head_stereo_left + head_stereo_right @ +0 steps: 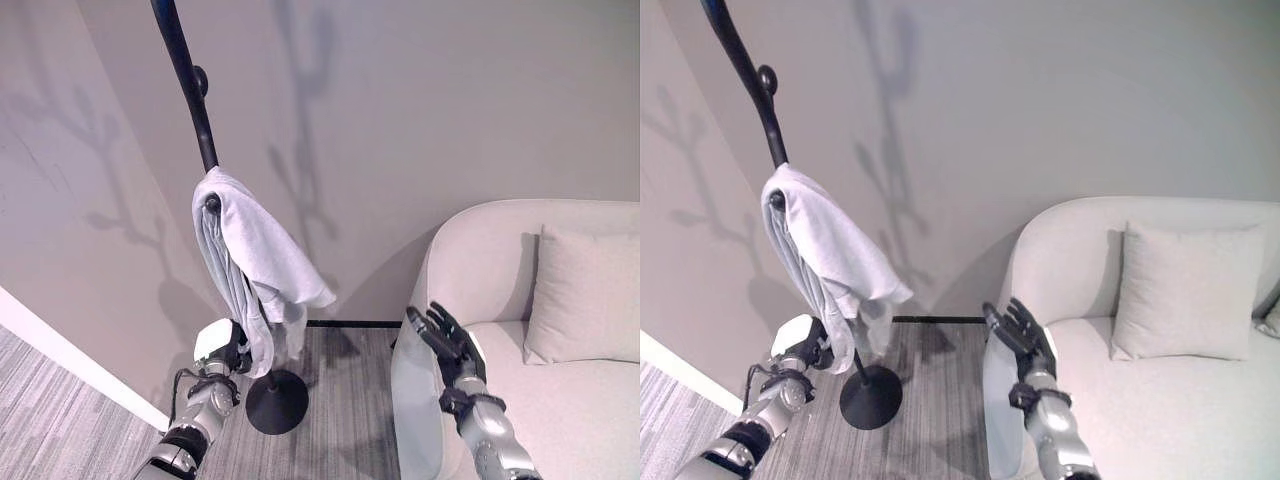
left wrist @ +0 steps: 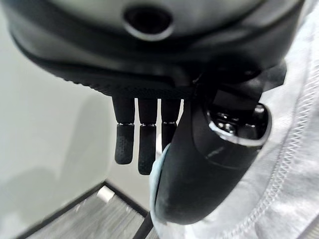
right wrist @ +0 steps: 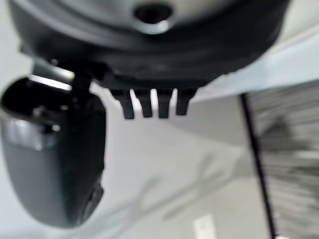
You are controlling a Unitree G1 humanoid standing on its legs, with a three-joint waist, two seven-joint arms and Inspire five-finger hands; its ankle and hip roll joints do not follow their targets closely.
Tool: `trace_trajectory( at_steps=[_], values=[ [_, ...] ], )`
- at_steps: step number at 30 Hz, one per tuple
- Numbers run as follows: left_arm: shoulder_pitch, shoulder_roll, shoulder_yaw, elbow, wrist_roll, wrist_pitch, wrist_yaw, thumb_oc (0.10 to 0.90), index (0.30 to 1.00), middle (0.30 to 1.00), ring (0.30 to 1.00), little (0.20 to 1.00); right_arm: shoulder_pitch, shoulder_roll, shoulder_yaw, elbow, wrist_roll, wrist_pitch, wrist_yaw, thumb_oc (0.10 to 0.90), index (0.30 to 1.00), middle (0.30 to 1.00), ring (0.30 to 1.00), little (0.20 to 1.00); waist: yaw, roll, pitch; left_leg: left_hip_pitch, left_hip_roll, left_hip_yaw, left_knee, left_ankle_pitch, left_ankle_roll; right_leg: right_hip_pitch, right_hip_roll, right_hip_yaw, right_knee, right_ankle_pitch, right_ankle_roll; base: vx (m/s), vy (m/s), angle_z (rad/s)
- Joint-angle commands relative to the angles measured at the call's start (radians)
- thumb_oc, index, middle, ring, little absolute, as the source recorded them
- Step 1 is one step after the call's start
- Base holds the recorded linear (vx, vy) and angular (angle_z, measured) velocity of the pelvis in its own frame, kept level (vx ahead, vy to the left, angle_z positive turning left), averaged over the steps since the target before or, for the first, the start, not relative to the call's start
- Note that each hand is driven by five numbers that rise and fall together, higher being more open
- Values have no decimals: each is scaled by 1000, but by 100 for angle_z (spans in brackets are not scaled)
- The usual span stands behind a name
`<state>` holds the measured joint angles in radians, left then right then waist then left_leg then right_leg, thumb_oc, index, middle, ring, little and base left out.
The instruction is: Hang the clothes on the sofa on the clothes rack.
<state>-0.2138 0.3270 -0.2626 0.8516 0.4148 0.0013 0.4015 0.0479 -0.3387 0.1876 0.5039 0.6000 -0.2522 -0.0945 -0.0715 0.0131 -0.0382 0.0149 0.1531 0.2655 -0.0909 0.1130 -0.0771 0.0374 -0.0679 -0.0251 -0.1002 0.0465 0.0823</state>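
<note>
The light grey garment (image 1: 250, 255) is up on the black coat rack (image 1: 190, 85), draped over one of its pegs and hanging down along the pole in folds, its lower edge well above the round base (image 1: 277, 400) on the grey striped carpet (image 1: 330, 420). The left hand (image 1: 222, 350) sits low beside the pole, right at the hanging bottom of the cloth; in its wrist view the fingers (image 2: 142, 144) point straight out, with the edge of the grey fabric (image 2: 284, 164) gripped between them and the thumb. Over to the right, the right hand (image 1: 445, 338) is raised above the arm of the cream sofa (image 1: 500, 260), fingers extended and spread, holding nothing, and its wrist view shows the fingers (image 3: 149, 104) straight against the pale wall. A matching cushion (image 1: 585, 295) leans against the sofa's back. The rack throws branching shadows on the wall behind.
</note>
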Motion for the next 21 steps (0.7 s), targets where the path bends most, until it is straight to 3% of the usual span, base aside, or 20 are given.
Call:
trace_trajectory(
  at_steps=[1, 6, 9, 10, 11, 13, 14, 15, 17, 18, 21],
  values=[
    [33, 23, 39, -52, -226, -154, 86, 800, 900, 900, 900, 900, -106, 22, -58, -54, -44, -101, -22, 800, 900, 900, 900, 900, 24, -54, -3, -24, -3, -46, 7, -76, 3, 14, -54, -82, 39, -100, 37, -24, -58, 5],
    [79, -23, 92, -210, -405, -270, 158, 800, 900, 900, 900, 900, -82, 44, -50, -3, -45, -122, -61, 800, 900, 900, 900, 900, 30, -60, 0, -19, -3, -60, 7, -72, 0, 28, -48, -87, 35, -104, 31, -9, -36, 8],
    [79, -33, 95, -253, -454, -307, 192, 800, 900, 900, 900, 900, -80, 50, -41, 25, -47, -126, -76, 800, 900, 900, 900, 900, 31, -61, -5, -25, -2, -66, 6, -67, -1, 28, -44, -89, 32, -104, 27, -9, -47, 16],
    [78, -49, 112, -313, -536, -357, 193, 800, 900, 900, 900, 900, -78, 56, -37, 52, -44, -126, -87, 800, 900, 900, 900, 900, 33, -63, -7, -24, -1, -70, 7, -66, -2, 31, -42, -90, 31, -105, 24, -4, -29, 11],
    [78, -49, 113, -313, -537, -357, 193, 800, 900, 900, 900, 900, -79, 56, -36, 53, -44, -126, -87, 800, 900, 900, 900, 900, 32, -63, -7, -24, -1, -71, 7, -66, -2, 32, -42, -90, 31, -105, 24, -7, -44, 10],
    [99, -78, 145, -405, -699, -426, 150, 800, 900, 900, 900, 900, -76, 69, -35, 118, -41, -117, -99, 800, 900, 900, 900, 900, 36, -64, -9, -23, -2, -77, 8, -66, -2, 35, -37, -91, 31, -108, 20, -2, -36, 9],
    [100, -78, 146, -406, -700, -425, 149, 800, 900, 900, 900, 900, -76, 69, -35, 119, -40, -117, -98, 800, 900, 900, 900, 900, 35, -64, -9, -23, -2, -77, 8, -66, -2, 36, -37, -92, 31, -108, 20, 2, -40, 10],
    [131, -106, 168, -488, -834, -464, 92, 800, 900, 900, 900, 900, -77, 82, -39, 181, -35, -105, -99, 800, 900, 900, 900, 900, 42, -64, -10, -21, -3, -82, 10, -66, -1, 39, -34, -91, 31, -110, 17, 2, -19, 9],
    [153, -117, 176, -529, -886, -473, 62, 800, 900, 900, 900, 900, -79, 87, -40, 211, -32, -100, -97, 800, 900, 900, 900, 900, 45, -64, -8, -20, -3, -85, 11, -67, 0, 41, -34, -90, 31, -111, 16, -1, -13, 4],
    [192, -141, 190, -583, -1005, -482, -2, 800, 900, 900, 900, 900, -83, 96, -48, 270, -26, -90, -93, 800, 900, 900, 900, 900, 51, -64, -5, -21, -4, -90, 12, -67, 1, 45, -31, -91, 29, -112, 14, -16, -32, 3],
    [259, -157, 186, -652, -1143, -471, -118, 800, 900, 900, 900, 900, -82, 112, -68, 352, -11, -76, -82, 800, 900, 900, 900, 900, 61, -62, 2, -22, -4, -98, 15, -67, 3, 48, -29, -96, 29, -113, 13, -10, -18, 2]
  ],
)
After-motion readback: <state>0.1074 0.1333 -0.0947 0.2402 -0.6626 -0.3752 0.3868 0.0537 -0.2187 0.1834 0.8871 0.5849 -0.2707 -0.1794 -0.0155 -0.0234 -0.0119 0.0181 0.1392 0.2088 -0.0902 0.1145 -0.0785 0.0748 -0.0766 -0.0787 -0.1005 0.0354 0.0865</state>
